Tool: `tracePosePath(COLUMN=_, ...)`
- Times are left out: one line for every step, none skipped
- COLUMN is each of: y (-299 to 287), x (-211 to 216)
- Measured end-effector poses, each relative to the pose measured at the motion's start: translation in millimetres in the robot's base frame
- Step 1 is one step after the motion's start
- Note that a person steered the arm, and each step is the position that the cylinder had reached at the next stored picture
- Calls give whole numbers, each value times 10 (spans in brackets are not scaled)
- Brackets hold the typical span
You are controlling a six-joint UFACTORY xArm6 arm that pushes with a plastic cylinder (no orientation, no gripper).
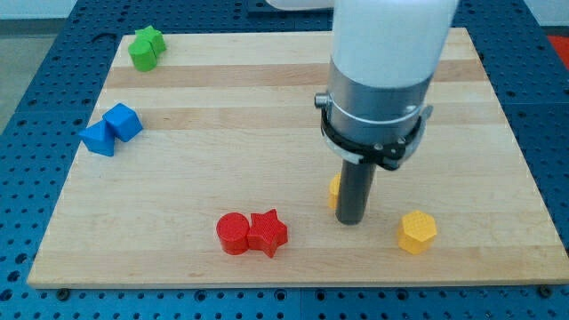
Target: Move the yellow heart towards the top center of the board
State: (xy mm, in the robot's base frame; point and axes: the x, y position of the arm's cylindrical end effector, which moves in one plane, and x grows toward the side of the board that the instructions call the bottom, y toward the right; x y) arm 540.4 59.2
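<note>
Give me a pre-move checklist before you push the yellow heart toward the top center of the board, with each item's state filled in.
1. Yellow heart located: cannot tell its shape; only a yellow sliver shows at the view's left of the rod.
2. My tip at that block: ok, right beside it.
3. Tip on the bottom side of the block for an upward push: cannot tell, the rod hides the block.
4. Not mistaking the yellow hexagon: ok, it sits apart at the view's right.
5. Red cylinder and red star off the path: ok.
6. Green blocks and blue blocks off the path: ok, far left.
</note>
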Motion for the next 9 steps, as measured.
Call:
tracePosePath(y=-30, x=-424)
tracePosePath(y=-23, x=-443)
tracePosePath(y=-21, x=-478)
tracePosePath(y=-293, x=-856)
tracePosePath(y=-485, x=-1269)
tracePosePath(y=-547, x=-1601)
tracePosePath(y=-547, x=-1654)
tracePosePath(y=-505, x=-1531)
tracePosePath(y=-492, x=-1733)
